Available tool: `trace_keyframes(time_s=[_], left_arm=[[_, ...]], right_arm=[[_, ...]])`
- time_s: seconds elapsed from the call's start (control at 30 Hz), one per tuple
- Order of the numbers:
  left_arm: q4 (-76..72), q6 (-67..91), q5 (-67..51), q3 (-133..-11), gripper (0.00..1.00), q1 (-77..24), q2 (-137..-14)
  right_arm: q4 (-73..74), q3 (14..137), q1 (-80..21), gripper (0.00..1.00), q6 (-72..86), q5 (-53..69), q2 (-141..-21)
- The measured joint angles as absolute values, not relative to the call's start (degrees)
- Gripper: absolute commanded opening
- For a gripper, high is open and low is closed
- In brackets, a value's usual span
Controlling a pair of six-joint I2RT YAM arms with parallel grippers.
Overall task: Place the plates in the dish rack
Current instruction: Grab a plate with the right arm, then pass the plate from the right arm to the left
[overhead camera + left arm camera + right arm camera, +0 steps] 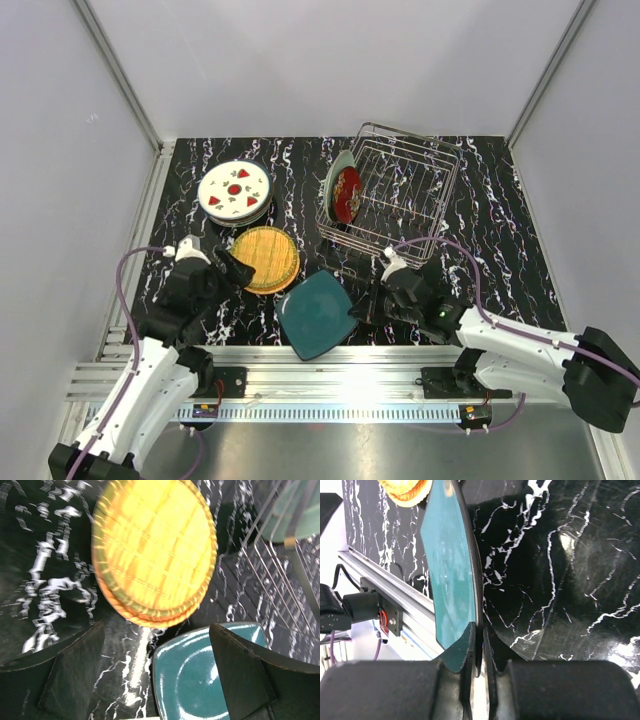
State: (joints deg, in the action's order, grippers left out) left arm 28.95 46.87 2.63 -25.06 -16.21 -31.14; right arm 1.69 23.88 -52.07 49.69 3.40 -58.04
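Over the black bench (pixel 560 580), my right end effector (pixel 479 630) pinches the dark teal plate (pixel 450 570) by its rim; it could slip.

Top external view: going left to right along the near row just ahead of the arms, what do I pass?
Left gripper, jaws open → orange-tan plate → dark teal plate, gripped at its right edge → right gripper, jaws shut on that plate.
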Motion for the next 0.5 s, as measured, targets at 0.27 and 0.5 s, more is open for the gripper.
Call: trace_keyframes(time_s=[0.27,0.5], left_arm=[[21.9,47.3,-3.0,-19.8,0.85,-16.9,-32.5],[17.9,47.8,-4.1,-18.3,0.85,-22.3,-36.3]], right_arm=[[-0.3,21.1,-50.8,0.00,51.5,1.8,-59.9],[-5.1,21.1,-49.6,0.04,52.5,2.7,-66.3]])
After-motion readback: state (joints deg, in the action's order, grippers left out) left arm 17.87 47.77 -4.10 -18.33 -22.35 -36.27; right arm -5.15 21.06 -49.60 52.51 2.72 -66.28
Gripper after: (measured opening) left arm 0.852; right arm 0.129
